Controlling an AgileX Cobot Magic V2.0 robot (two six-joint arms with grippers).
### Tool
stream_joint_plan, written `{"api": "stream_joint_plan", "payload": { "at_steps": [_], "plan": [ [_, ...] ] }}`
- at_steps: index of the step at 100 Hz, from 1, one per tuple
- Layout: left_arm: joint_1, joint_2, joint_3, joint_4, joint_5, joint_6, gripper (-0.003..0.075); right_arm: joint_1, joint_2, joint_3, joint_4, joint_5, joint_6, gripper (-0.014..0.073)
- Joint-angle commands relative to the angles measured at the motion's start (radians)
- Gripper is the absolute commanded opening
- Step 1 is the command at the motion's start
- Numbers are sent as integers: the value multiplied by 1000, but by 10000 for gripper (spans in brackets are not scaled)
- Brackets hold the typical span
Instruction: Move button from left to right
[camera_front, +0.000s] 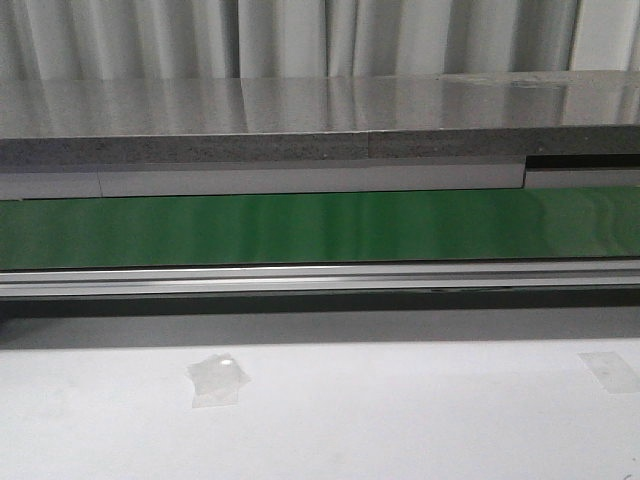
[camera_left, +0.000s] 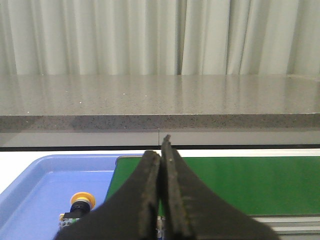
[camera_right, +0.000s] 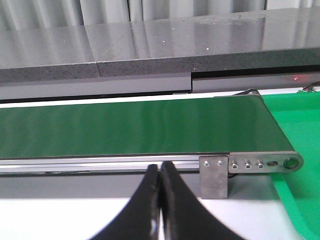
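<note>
From the front, only the long green belt (camera_front: 320, 228) and the white table (camera_front: 400, 420) show. No arm and no button are seen here.

In the left wrist view, the left gripper (camera_left: 162, 150) is pressed shut and holds nothing. The button (camera_left: 80, 205) stands in the blue tray (camera_left: 30, 190), low and off to one side of the fingers. Coming down closed like this, the fingers could bump the yellow cap and tip it over.

In the right wrist view, the right gripper (camera_right: 160, 172) is also shut and empty, near the belt's end. A green tray (camera_right: 300, 130) sits past it. A handover could fail if it does not spread its fingers.
</note>
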Motion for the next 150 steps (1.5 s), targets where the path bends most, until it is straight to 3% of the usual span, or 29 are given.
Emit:
{"api": "stream_joint_plan", "payload": {
  "at_steps": [1,42,62,91,131,150],
  "plan": [
    [-9,-33,45,0,-81,-9,-20,0,-19,-15,-12,-88,-2,-68],
    [-9,-33,42,7,-83,-9,-20,0,-19,-15,-12,-88,-2,-68],
    [-9,-31,-41,9,-43,-9,-20,0,-19,-15,-12,-88,-2,-68],
    [-9,135,-358,20,398,-9,-20,0,-19,-15,-12,-88,-2,-68],
    [-9,557,-843,53,853,-9,-20,0,-19,-15,-12,-88,-2,-68],
    [-9,715,-944,53,999,-9,-20,0,-19,-15,-12,-88,-2,-68]
  ]
}}
